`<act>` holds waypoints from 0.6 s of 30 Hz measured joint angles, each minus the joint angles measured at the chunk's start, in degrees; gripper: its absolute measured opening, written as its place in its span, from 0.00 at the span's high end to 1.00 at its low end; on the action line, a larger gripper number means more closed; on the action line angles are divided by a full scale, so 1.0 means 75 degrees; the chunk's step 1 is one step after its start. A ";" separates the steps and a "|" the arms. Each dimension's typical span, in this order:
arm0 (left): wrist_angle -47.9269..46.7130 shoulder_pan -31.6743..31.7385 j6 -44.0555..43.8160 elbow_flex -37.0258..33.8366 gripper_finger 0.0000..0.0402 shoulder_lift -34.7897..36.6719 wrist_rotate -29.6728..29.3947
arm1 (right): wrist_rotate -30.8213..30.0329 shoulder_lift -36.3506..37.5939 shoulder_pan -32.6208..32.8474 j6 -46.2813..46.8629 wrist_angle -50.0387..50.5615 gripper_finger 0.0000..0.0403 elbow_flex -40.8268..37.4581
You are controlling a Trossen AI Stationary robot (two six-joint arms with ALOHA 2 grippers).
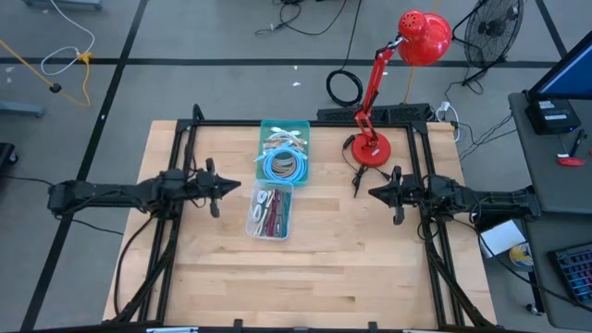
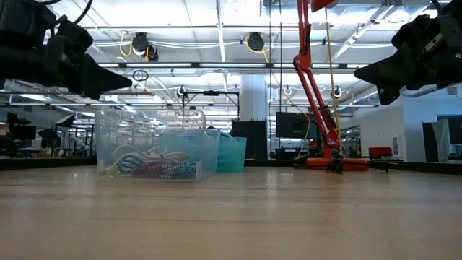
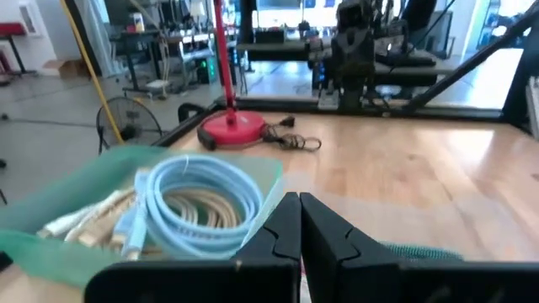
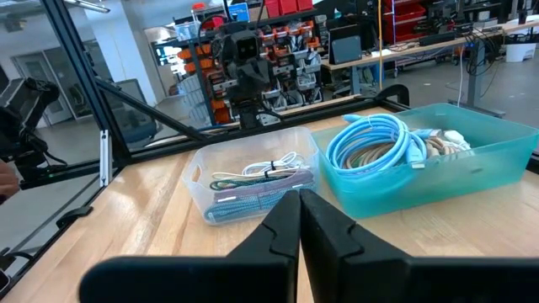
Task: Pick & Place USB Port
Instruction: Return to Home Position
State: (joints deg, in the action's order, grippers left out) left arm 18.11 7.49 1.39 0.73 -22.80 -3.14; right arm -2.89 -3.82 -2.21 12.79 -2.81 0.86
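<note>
USB cables [image 1: 282, 165] coiled in blue bin [image 1: 308, 139] (plastic) — left gripper [image 1: 239, 186], right gripper [image 1: 370, 192] fingers [image 4: 285, 223] pressed together.

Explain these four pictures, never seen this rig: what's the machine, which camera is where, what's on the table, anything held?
A robot: two dark arms, each ending in a two-finger gripper. One picture looks straight down, one looks level across the table top, and two come from cameras on the wrists. On the light wooden table stand a teal-blue plastic bin with a light blue coiled cable, a transparent plastic bin with tied cables, and a red desk lamp. The left gripper and right gripper hang either side of the bins, shut, holding nothing.
</note>
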 joint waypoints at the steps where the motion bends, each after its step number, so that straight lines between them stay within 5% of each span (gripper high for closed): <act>1: 0.0059 -0.0001 0.0005 0.0003 1.00 0.0003 0.0008 | 0.0000 0.0001 -0.0001 0.0002 0.0000 1.00 0.0000; 18: -0.1197 -0.0001 -0.0215 0.0015 1.00 0.0000 0.0353 | -0.0001 0.0001 -0.0001 0.0002 0.0000 0.99 0.0000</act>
State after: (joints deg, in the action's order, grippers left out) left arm 9.13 7.49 -0.22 0.84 -22.81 -0.49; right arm -2.90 -3.81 -2.22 12.80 -2.81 0.86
